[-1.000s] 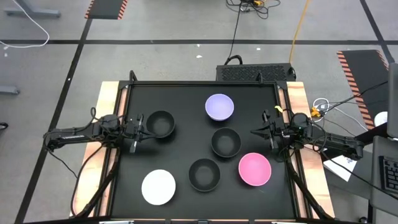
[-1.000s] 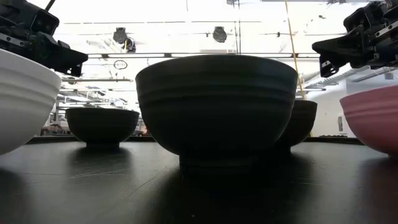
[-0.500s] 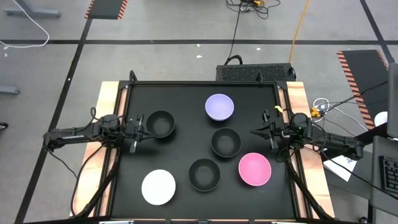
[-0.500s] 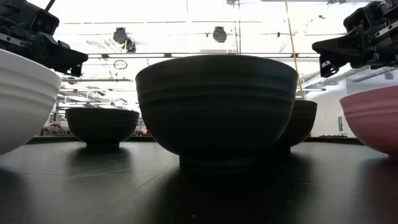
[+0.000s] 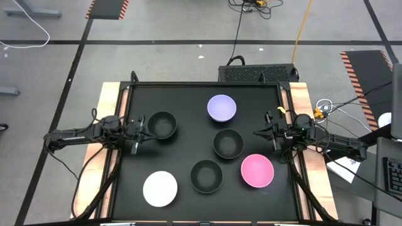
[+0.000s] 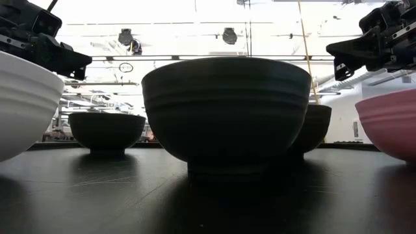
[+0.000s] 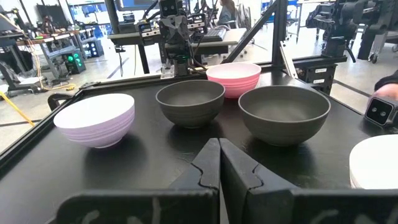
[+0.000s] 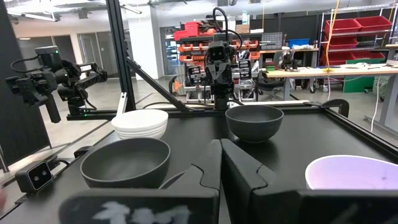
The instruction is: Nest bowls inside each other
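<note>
Six bowls sit separate on the black table [image 5: 188, 100], none nested. Taking the centre black bowl [image 5: 228, 143] as landmark:

- lavender bowl [image 5: 222, 107] just behind it, toward the far edge, close but not touching
- pink bowl [image 5: 257, 170] near it, toward the front and my right side
- second black bowl [image 5: 206, 176] near it, toward the front and slightly to my left
- white bowl [image 5: 159, 188] well apart from it, front-left corner area
- third black bowl [image 5: 162, 125] well apart from it on my left side, just beside my left gripper [image 5: 139, 134]

My left gripper is at the left table edge, fingers pinched together, tips touching, holding nothing; its wrist view shows them [image 7: 219, 163] closed, pointing across at the lavender, pink and two black bowls.

My right gripper [image 5: 264, 133] is at the right table edge, level with the centre bowl and apart from it. Fingers [image 8: 219, 163] also pressed together, empty. Both grippers are above the tabletop in the low view, clear of every bowl.
</note>
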